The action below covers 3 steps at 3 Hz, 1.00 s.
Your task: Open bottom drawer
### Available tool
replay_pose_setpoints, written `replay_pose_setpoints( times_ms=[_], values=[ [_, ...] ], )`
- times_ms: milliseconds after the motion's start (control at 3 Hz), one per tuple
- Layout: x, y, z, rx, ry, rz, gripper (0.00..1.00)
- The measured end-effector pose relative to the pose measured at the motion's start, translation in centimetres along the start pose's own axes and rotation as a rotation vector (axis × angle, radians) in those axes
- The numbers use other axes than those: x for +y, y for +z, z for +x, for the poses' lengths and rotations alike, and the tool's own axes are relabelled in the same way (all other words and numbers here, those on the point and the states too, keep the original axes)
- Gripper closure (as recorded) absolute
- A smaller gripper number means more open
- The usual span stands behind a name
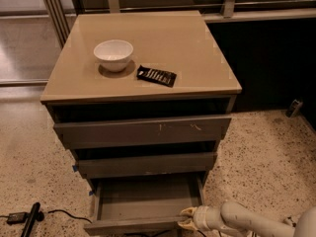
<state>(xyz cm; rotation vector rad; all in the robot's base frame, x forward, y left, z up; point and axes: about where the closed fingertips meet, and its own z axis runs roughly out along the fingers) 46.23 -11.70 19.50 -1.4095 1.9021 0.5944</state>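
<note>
Floor: pale speckled stone, spreading out on both sides of the cabinet.
Cabinet: a low unit of three stacked drawers, standing in front of a dark railing and wall.
Worktop: smooth tan slab, glossy, overhanging the drawers a little.
Top drawer: the widest front, dark grey-brown with pale scratches towards its right, pulled out slightly.
Middle drawer: plain front, narrower, also standing a little proud.
Bottom drawer: lowest and narrowest, drawn well out towards me, so its shallow grey inside shows; nothing lies in it.
Arm: a pale rounded limb reaching in from the lower right corner, low over the floor.
Bowl: white, upright, on the left part of the worktop.
Packet: a flat dark wrapper lying just right of the bowl, not touching it.
Gripper: at the right end of the bottom drawer's front edge, right against it.
Jaws: part open, not clenching the edge; I cannot tell whether they are still moving.
Black stick and cable: on the floor, lower left, the cable running up to the bottom drawer.
</note>
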Motion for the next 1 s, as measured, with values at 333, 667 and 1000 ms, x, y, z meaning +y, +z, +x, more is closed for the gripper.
replay_pose_setpoints(
  times_ms=[333, 667, 1000],
  values=[
    [0.0, 0.0, 0.0, 0.0, 0.0, 0.0, 0.22],
    [0.01, 0.01, 0.0, 0.0, 0.0, 0.0, 0.0],
    [0.01, 0.01, 0.0, 0.0, 0.0, 0.0, 0.0]
  ],
)
